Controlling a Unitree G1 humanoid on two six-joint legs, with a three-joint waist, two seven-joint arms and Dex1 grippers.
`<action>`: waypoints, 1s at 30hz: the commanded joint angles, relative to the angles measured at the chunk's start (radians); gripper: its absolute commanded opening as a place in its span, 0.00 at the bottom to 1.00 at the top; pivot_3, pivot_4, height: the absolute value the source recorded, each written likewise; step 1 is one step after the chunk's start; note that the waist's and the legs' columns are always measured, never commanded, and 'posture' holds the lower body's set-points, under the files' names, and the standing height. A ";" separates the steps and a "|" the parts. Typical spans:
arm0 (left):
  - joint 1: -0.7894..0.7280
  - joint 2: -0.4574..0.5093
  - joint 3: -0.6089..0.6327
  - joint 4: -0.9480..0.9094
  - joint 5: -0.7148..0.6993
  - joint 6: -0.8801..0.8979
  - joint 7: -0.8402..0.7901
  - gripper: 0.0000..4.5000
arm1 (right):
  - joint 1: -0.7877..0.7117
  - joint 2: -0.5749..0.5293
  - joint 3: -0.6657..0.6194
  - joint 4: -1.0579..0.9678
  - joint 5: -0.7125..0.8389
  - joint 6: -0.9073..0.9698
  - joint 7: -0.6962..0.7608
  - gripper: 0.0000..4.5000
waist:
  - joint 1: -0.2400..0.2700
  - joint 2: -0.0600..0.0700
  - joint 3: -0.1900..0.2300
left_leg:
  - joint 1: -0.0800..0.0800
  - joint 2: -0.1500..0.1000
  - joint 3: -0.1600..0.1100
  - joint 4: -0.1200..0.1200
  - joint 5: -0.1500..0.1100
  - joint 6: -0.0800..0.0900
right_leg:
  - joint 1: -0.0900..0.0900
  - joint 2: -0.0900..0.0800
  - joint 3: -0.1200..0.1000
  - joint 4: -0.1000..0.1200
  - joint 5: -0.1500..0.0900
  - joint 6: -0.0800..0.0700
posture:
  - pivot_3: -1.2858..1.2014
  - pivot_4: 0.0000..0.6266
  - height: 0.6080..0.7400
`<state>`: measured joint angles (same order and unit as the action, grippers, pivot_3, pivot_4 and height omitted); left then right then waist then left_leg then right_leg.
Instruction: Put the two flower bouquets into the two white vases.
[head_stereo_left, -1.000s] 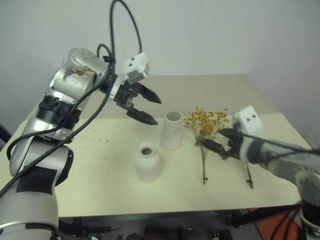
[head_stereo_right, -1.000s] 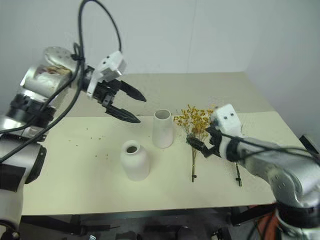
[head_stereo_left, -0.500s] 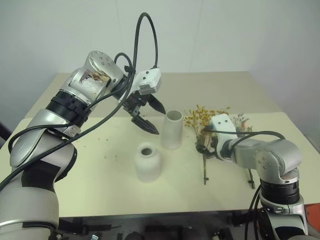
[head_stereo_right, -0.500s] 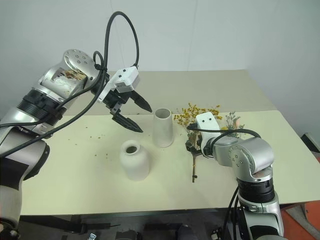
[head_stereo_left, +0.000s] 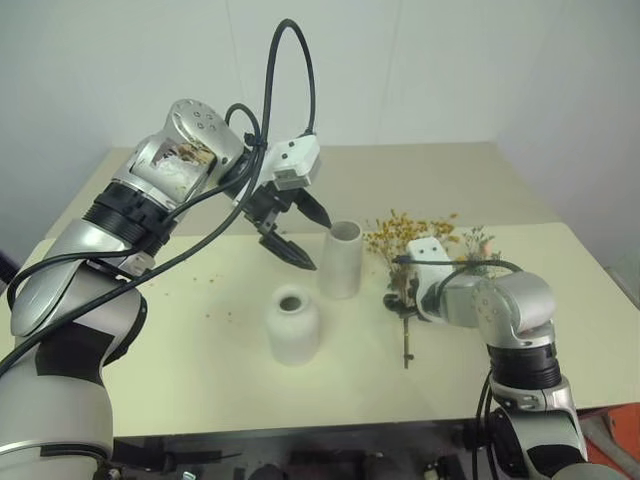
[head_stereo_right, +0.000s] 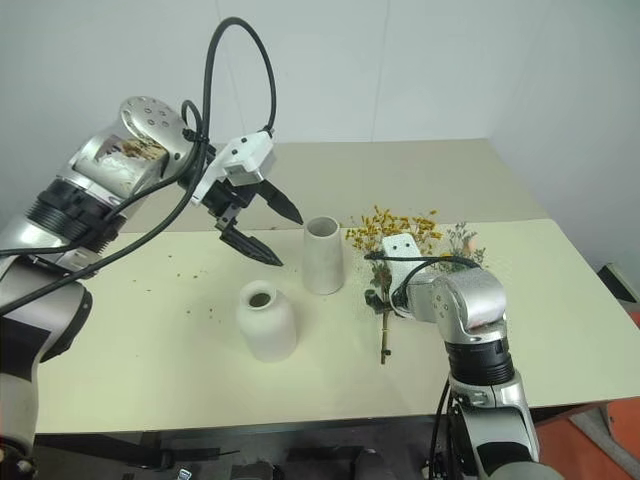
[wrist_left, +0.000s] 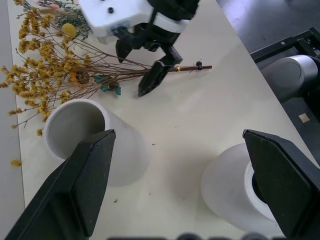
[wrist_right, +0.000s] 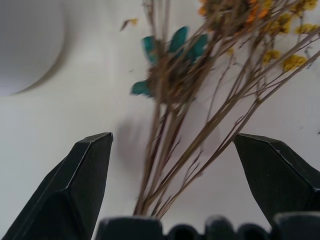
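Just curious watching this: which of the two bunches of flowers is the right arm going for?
The bushy yellow-orange bouquet, lying beside the taller vase. The right end effector straddles its stems, open; the smaller grey-green bouquet lies farther out.

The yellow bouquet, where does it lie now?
In the head views the yellow bouquet lies flat on the table, right of the taller vase, with the open right gripper over its stems.

Left gripper (head_stereo_left: 295, 232) raised, jaws apart; right gripper (wrist_left: 152, 67) low, jaws apart.

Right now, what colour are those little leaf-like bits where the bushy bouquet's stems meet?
Teal green, clearest in the right wrist view.
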<state>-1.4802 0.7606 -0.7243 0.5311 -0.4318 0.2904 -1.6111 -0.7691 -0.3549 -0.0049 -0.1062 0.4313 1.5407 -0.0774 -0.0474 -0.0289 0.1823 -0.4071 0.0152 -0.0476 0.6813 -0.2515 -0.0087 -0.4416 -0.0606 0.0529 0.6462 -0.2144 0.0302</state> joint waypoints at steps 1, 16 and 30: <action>0.008 0.025 0.037 -0.046 -0.009 0.009 -0.003 0.99 | -0.024 -0.015 -0.002 0.033 -0.048 -0.045 0.030 1.00 | 0.000 0.000 0.000 | 0.000 0.000 0.000 0.000 0.000 0.000 | 0.000 0.000 0.000 0.000 0.000 0.000 | 0.52 0.24 1.00; 0.039 0.015 0.092 -0.047 0.037 0.002 -0.003 1.00 | -0.043 -0.001 0.005 0.025 -0.135 -0.026 0.090 0.07 | 0.000 0.000 0.000 | 0.001 0.000 0.000 0.000 0.000 0.000 | 0.000 0.000 0.000 0.001 0.000 0.000 | 0.52 0.24 1.00; 0.084 0.030 0.185 -0.044 0.058 0.028 -0.003 1.00 | -0.075 -0.008 -0.025 -0.032 -0.400 -0.545 -0.066 0.00 | -0.002 0.000 0.000 | 0.000 0.000 0.000 0.000 0.000 0.000 | -0.001 0.000 0.001 0.001 0.000 0.000 | 0.52 0.24 1.00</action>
<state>-1.3941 0.7791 -0.5845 0.4941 -0.3762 0.3072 -1.6112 -0.8209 -0.3474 -0.0421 -0.0966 0.0786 1.1179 -0.1248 -0.0493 -0.0286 0.1823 -0.4067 0.0148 -0.0473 0.6812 -0.2512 -0.0084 -0.4426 -0.0606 0.0535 0.6473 -0.2143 0.0301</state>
